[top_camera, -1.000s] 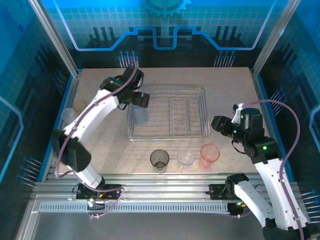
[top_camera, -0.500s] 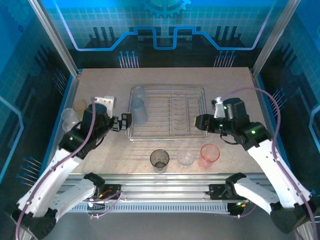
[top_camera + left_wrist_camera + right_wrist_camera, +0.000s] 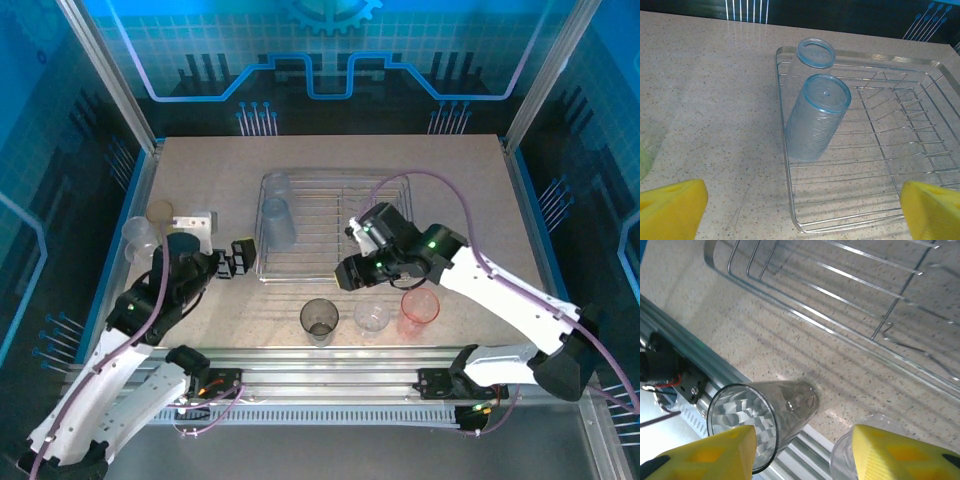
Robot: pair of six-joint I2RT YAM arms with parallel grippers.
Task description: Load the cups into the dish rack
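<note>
The dish rack [image 3: 410,225] sits in the middle of the table [image 3: 450,170]. A pale blue cup [image 3: 279,226] stands upside down in its left end. A corner cup [image 3: 276,185], see-through, is just behind it.

Three more cups wait in a row by the near edge: a grey cup [image 3: 319,320], a middle cup [image 3: 372,317] and a pink cup [image 3: 420,308]. An amber cup [image 3: 160,211] and a side cup [image 3: 138,237] stand far left.

The right pincer [image 3: 350,272] hangs over the rack's near rim, just behind the row. Its jaws are partly apart and hold nothing. The grey cup is under one finger [image 3: 710,455].

The left pincer [image 3: 238,260] is wide apart and empty, just left of the rack.

A moment ago the right pincer was at the rack's right end; it has moved to the middle. The left pincer has pulled back from the blue cup. The cups have not moved.
</note>
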